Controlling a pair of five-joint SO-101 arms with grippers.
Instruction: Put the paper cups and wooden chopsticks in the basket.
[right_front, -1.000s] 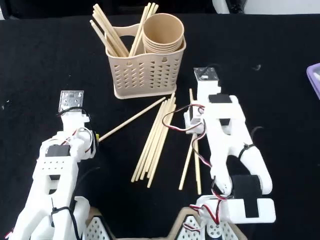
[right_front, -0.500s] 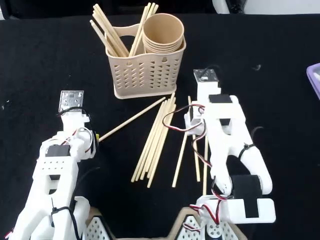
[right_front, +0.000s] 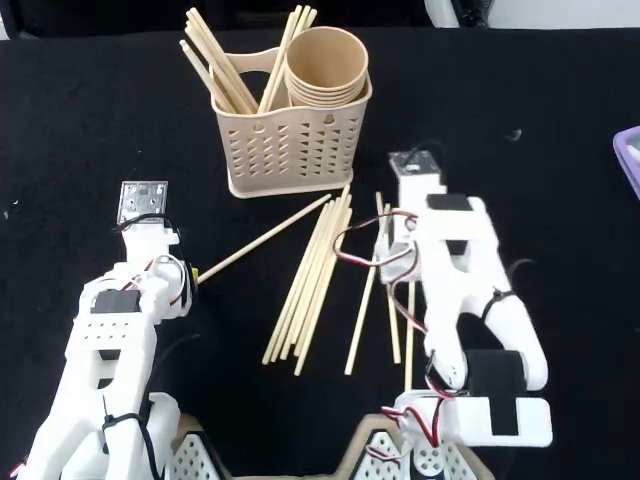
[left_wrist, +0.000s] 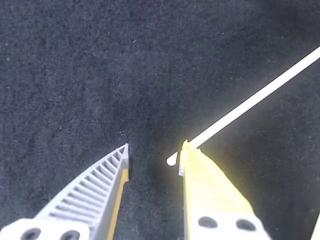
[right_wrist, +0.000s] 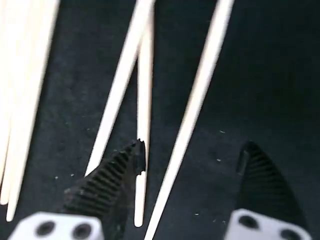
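Loose chopsticks (right_front: 310, 278) clutter table (right_front: 520, 90) before basket (right_front: 290, 150).

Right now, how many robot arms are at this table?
2. Left arm on the near left, left gripper at a lone chopstick's end; right arm on the near right, right gripper over loose chopsticks.

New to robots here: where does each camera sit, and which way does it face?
High view: fixed above the black table, looking down on the basket, loose chopsticks and both arms.
Left wrist view: on the left arm, looking down past its open left gripper at a lone chopstick.
Right wrist view: on the right arm, looking down past its open right gripper at loose chopsticks.
Shared: high and left wrist views both show the lone chopstick.
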